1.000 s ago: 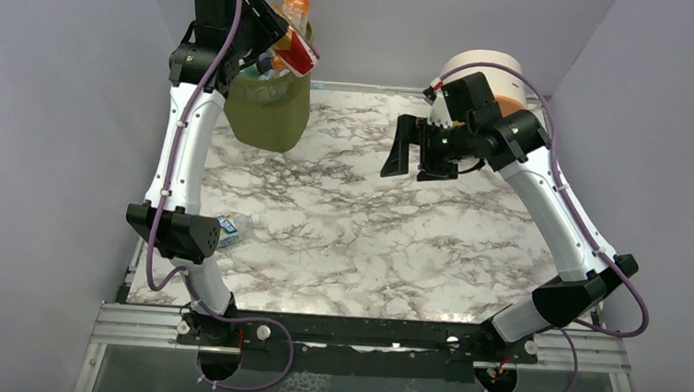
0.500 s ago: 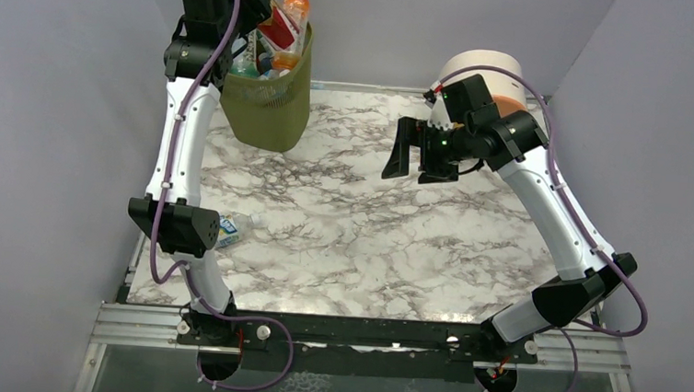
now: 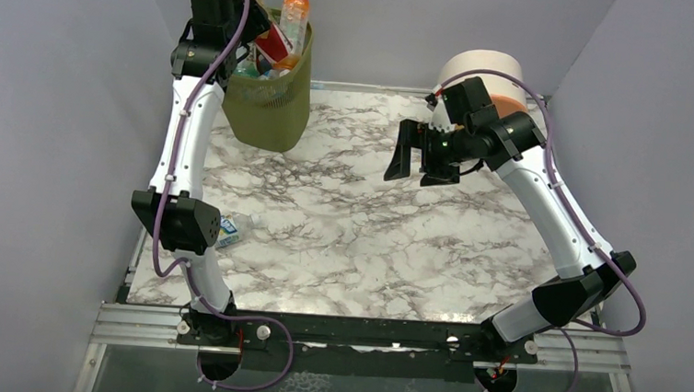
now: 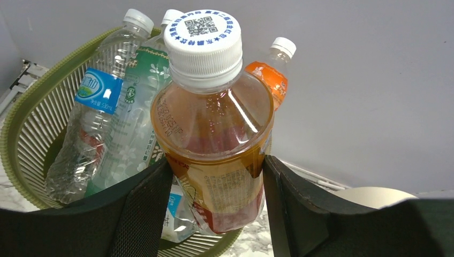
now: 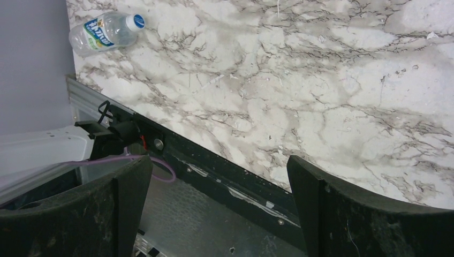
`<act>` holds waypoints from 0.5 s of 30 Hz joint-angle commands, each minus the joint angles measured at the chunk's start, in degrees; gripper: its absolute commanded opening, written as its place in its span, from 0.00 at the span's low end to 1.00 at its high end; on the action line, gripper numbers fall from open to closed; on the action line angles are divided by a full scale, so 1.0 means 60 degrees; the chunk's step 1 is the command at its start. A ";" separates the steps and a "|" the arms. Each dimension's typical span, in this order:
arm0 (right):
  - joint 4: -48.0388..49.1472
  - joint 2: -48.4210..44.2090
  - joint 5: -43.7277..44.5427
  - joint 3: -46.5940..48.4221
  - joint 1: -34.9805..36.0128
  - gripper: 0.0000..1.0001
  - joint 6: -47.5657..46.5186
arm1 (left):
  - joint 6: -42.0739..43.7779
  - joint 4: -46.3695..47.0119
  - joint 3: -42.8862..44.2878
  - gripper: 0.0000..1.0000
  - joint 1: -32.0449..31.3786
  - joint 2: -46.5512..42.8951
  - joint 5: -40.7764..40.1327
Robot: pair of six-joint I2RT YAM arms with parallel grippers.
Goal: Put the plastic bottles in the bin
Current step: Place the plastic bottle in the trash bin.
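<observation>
Your left gripper has swung the tea bottle in over the bin — still clamped, release next. Right gripper wide open, empty — one blue-label bottle left on table.

Olive-green ribbed mesh bin. Clear amber bottle, white cap, blue print. White marble table, grey veins. Clear lying bottle, blue cap.
</observation>
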 commanded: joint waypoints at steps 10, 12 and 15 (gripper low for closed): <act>0.0243 -0.0243 -0.0418 -0.0215 -0.0209 0.99 -0.0106 | 0.0558 -0.0589 -0.0223 0.64 0.0097 0.0194 -0.0455; 0.0249 -0.0224 -0.0437 -0.0244 -0.0222 0.99 -0.0107 | 0.0569 -0.0671 -0.0241 0.64 0.0092 0.0219 -0.0428; 0.0266 -0.0222 -0.0474 -0.0277 -0.0247 0.99 -0.0106 | 0.0582 -0.0708 -0.0289 0.64 0.0093 0.0217 -0.0401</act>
